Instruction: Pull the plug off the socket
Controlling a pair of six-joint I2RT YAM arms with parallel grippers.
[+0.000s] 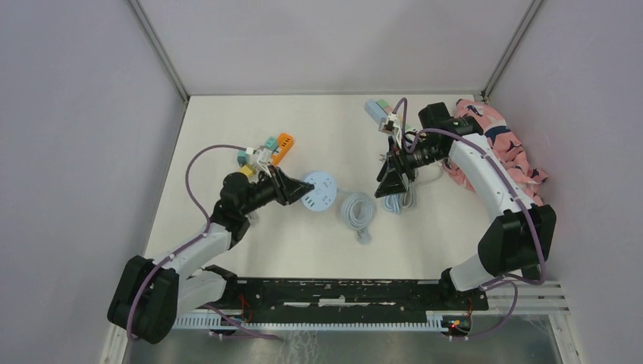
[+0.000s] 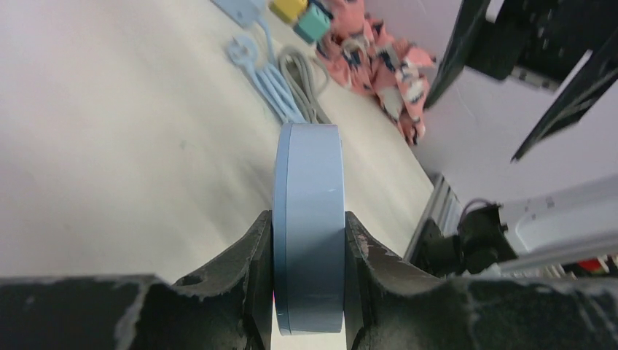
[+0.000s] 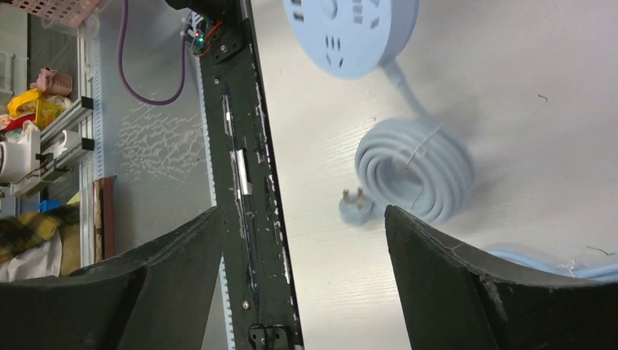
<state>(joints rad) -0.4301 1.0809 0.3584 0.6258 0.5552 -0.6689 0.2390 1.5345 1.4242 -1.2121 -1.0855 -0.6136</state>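
The socket [image 1: 318,191] is a round light-blue disc, and my left gripper [image 1: 299,189] is shut on its rim. In the left wrist view the disc [image 2: 310,168] stands on edge between the two black fingers [image 2: 251,262]. Its slotted face [image 3: 350,33] shows no plug in it, and its coiled cord [image 3: 415,171] ends in a loose plug [image 3: 355,211] on the table. A light-blue plug with a bundled cable [image 2: 244,52] lies apart from the socket, under my right gripper [image 1: 390,186]. The right gripper [image 3: 302,215] is open with nothing between its fingers.
A pink patterned cloth [image 1: 500,144] lies at the right wall. Orange and teal adapters [image 1: 269,148] sit behind my left arm, and another adapter [image 1: 379,110] sits at the back. A black rail [image 1: 341,292] runs along the near edge.
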